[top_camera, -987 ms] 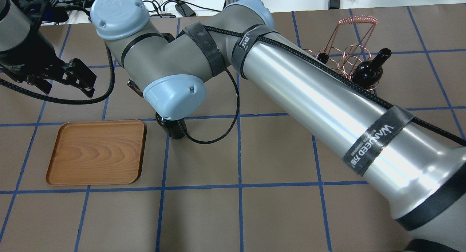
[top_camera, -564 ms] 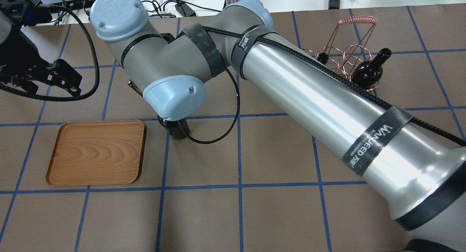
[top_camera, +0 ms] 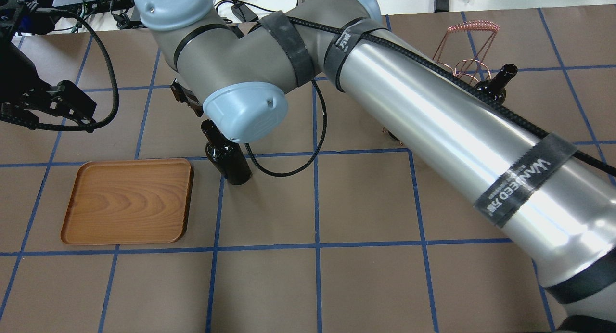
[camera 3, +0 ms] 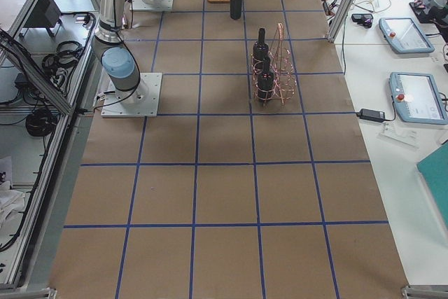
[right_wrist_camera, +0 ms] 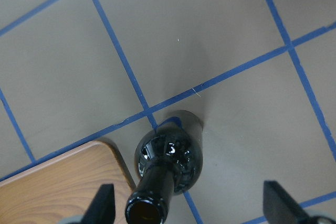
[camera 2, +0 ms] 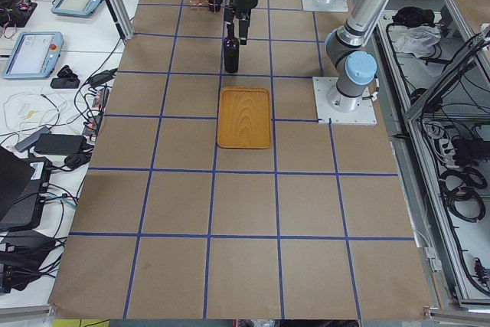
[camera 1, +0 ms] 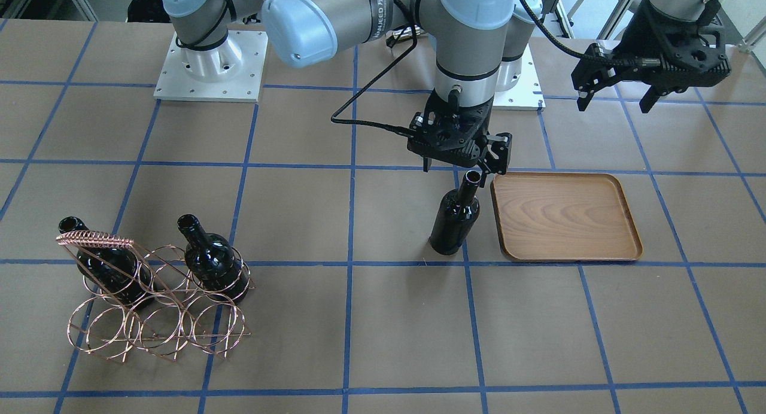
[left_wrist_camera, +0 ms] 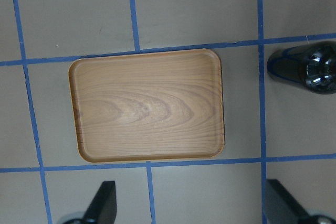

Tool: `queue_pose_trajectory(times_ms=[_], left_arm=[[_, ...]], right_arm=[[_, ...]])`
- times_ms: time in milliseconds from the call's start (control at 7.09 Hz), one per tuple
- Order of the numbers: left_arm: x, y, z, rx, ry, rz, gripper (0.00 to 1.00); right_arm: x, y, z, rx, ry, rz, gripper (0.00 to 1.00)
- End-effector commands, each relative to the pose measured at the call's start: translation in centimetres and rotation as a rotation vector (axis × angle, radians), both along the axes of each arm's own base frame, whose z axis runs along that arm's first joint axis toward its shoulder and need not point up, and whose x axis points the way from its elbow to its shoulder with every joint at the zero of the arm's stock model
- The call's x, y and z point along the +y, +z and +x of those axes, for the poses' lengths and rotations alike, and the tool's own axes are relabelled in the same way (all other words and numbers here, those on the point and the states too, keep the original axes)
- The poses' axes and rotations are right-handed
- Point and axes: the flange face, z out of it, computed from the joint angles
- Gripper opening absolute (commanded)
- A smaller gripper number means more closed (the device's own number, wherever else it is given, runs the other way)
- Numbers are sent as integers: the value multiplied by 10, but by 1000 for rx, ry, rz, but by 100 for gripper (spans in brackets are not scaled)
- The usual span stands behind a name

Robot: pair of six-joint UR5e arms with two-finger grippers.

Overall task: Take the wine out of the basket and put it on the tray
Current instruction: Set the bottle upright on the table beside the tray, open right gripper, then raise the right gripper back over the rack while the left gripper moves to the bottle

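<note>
A black wine bottle (camera 1: 455, 219) stands upright on the table just beside the empty wooden tray (camera 1: 565, 216), not on it. My right gripper (camera 1: 464, 163) hangs open right above the bottle's mouth, fingers apart and clear of the neck. In the right wrist view the bottle (right_wrist_camera: 170, 161) sits below the spread fingers (right_wrist_camera: 281, 203), with the tray corner (right_wrist_camera: 52, 187) beside it. My left gripper (camera 1: 615, 100) is open and empty, behind the tray. The left wrist view looks down on the tray (left_wrist_camera: 147, 106) and the bottle (left_wrist_camera: 310, 66). The overhead view shows the bottle (top_camera: 230, 160) and the tray (top_camera: 127, 200).
The copper wire basket (camera 1: 155, 306) stands far off on the robot's right with two more black bottles (camera 1: 102, 264) (camera 1: 209, 258) in it. My right arm's long forearm (top_camera: 457, 131) stretches across the table. Blue tape lines grid the brown surface.
My right wrist has lifted and drawn back, uncovering the bottle's neck; the bottle stays in place beside the tray. My left gripper has moved farther to the left.
</note>
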Motion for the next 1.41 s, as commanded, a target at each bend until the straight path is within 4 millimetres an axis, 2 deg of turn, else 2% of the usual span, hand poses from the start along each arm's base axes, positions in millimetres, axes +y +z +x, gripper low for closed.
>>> queue_pose_trajectory(times_ms=[0, 282, 423, 564, 705, 846, 987, 1128, 1269], left_arm=[[-4, -9, 1, 8, 0, 30, 100], [-10, -12, 0, 13, 9, 25, 100], [-16, -7, -3, 9, 24, -15, 100], [-17, -10, -25, 21, 32, -19, 100], [-19, -15, -55, 26, 36, -14, 100], [-24, -18, -83, 31, 22, -42, 100], [-27, -23, -111, 33, 3, -58, 100], [-35, -32, -134, 61, -3, -81, 100], [-38, -41, -146, 65, -20, -65, 100]], right_arm=[[-16, 41, -67, -8, 68, 20, 99], [-12, 73, -135, 56, 239, 52, 99], [-6, 87, -181, 135, 261, 78, 99], [-1, 103, -229, 204, 342, 64, 100], [-1, 108, -269, 216, 407, 69, 100], [-2, 112, -301, 223, 467, 57, 100], [-7, 120, -329, 229, 493, 38, 100], [-8, 121, -337, 226, 487, 33, 100], [-12, 122, -338, 232, 482, -7, 100]])
